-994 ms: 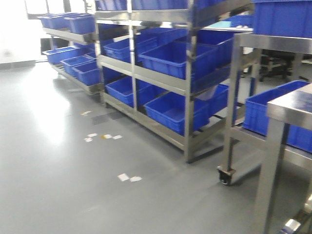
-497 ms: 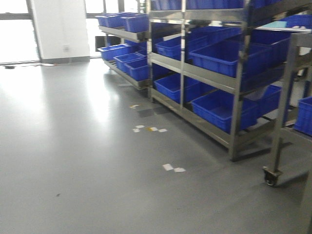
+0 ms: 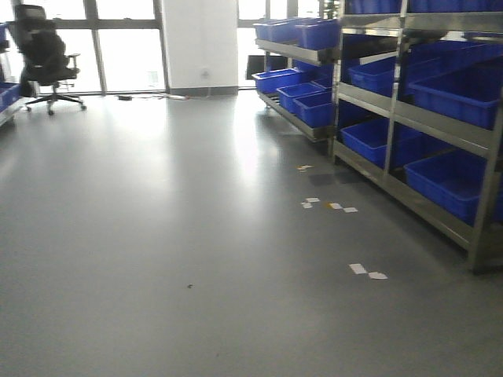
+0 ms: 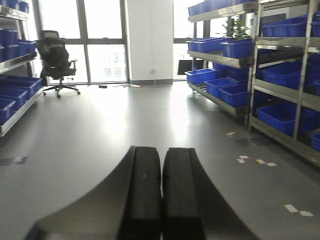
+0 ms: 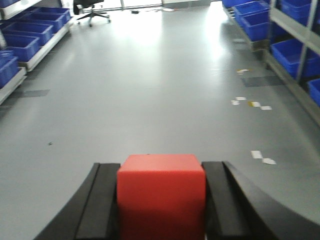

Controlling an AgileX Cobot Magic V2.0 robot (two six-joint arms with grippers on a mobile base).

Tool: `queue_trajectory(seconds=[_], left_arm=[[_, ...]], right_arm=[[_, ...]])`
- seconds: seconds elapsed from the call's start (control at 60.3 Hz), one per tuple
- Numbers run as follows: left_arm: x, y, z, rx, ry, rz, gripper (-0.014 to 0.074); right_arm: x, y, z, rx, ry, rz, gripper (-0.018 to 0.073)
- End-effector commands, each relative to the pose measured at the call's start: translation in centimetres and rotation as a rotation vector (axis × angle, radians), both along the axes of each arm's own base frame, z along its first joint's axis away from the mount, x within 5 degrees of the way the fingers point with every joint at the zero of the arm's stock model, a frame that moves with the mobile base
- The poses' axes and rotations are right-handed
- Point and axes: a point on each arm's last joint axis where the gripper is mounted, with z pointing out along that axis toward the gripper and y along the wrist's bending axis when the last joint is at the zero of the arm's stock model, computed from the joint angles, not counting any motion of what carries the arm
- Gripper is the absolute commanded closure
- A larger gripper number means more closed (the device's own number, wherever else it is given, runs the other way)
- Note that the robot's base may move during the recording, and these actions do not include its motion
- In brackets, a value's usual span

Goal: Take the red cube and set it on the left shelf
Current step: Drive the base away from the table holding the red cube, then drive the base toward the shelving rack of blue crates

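The red cube (image 5: pixel 161 195) fills the gap between the black fingers of my right gripper (image 5: pixel 161 168), which is shut on it above the grey floor. My left gripper (image 4: pixel 161 150) is shut with its two pads pressed together and nothing between them. A low shelf with blue bins (image 5: pixel 30 35) runs along the left wall in the right wrist view. It also shows at the left edge of the left wrist view, as the shelf (image 4: pixel 14 95). Neither gripper appears in the front view.
Steel racks of blue bins (image 3: pixel 424 118) line the right side. A black office chair (image 3: pixel 47 55) stands by the far windows, beside a white pillar (image 3: pixel 200 43). Small paper marks (image 3: pixel 367 271) lie on the floor near the racks.
The front view has swung left: the racks slid to the right edge, the steel table and cart left the frame, and the chair, windows and open floor came in.
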Motion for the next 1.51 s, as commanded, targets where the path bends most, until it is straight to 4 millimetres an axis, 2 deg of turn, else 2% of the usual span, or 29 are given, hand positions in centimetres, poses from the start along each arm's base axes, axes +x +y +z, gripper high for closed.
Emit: queue_trajectory(seconds=[0.0, 1.491], left_arm=[[-0.09, -0.02, 0.00, -0.002, -0.073, -0.004, 0.0495], [-0.09, -0.02, 0.00, -0.002, -0.073, -0.004, 0.0495]], right_arm=[[0.11, -0.02, 1.51, 0.010, -0.101, -0.003, 0.0503], [0.10, -0.02, 1.46, 0.009, -0.096, -0.003, 0.0503]])
